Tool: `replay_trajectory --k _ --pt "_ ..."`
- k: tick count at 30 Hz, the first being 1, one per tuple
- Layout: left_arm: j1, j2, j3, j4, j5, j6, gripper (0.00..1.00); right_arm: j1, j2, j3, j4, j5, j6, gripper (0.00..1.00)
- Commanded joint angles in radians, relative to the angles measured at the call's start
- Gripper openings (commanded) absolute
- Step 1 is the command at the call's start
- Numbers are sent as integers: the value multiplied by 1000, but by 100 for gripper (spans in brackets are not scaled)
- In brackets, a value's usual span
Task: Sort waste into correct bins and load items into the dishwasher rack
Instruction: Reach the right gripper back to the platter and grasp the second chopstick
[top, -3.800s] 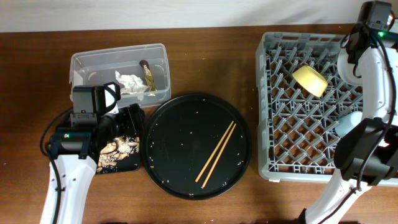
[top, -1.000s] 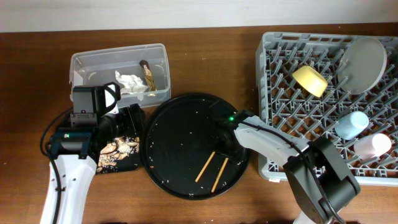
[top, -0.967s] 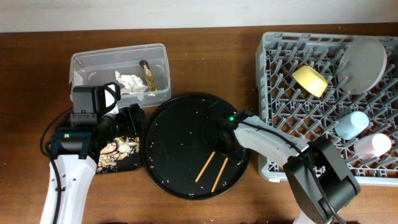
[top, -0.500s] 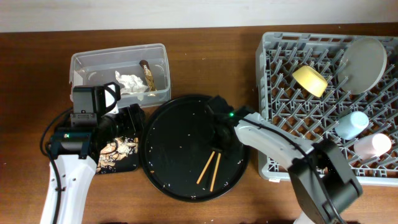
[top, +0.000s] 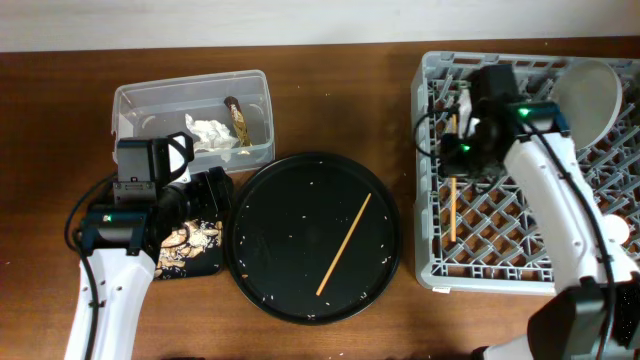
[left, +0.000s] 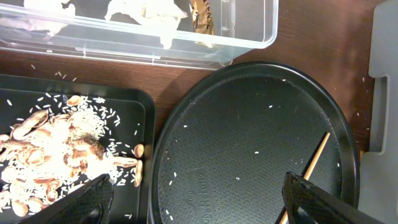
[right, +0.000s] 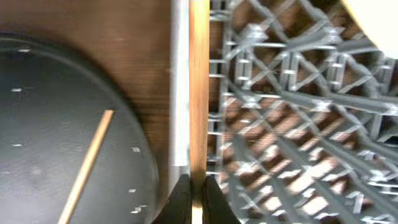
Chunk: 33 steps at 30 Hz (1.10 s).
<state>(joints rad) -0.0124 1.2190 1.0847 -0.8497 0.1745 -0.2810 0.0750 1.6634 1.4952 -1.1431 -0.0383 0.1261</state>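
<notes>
My right gripper (top: 458, 160) is shut on one wooden chopstick (top: 452, 210) and holds it over the left side of the light-grey dishwasher rack (top: 435, 240). In the right wrist view the held chopstick (right: 199, 93) runs up from the jaws (right: 198, 199) along the rack's left wall (right: 179, 93). The other chopstick (top: 345, 245) lies on the round black tray (top: 270, 200). The grey-white plate (top: 592, 85) leans in the rack's far right corner. The pink cup (top: 626, 230) shows at the rack's right edge. My left gripper (left: 199, 205) is open and empty above the left rim of the round tray.
The clear tub (top: 140, 100) holds white tissues (top: 208, 132) and the brown wrapper stick (top: 237, 118). The shallow black tray (left: 146, 112) holds food scraps (left: 62, 140). My right arm hides the yellow bowl and the blue cup.
My right gripper has picked one chopstick off the round tray and carried it right and up over the rack. The other chopstick stays on the tray. The left arm has not moved.
</notes>
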Motion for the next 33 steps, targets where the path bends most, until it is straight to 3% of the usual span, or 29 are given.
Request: replay_trajectory --k 1,5,6,11,15,19,26,33 --pt "4 -8 4 0 -7 5 86 -10 71 -35 -2 -32 -93 4" --pt "4 -8 4 0 -7 5 86 -9 113 -35 12 -40 -93 6" --pt "4 -8 4 0 -7 5 86 -9 112 -34 21 -40 -93 16" --pt "4 -8 4 0 -7 5 86 -9 97 63 -10 -42 -91 41" --pt "4 -8 4 0 -7 5 86 29 76 193 -58 -174 -88 42" --pt "4 -8 4 0 -7 5 86 156 89 168 -44 -190 10 44" --pt "4 -8 4 0 -7 5 86 391 148 -100 155 -187 342 54" --pt "4 -8 4 -1 -7 5 86 517 208 -320 358 -123 543 54"
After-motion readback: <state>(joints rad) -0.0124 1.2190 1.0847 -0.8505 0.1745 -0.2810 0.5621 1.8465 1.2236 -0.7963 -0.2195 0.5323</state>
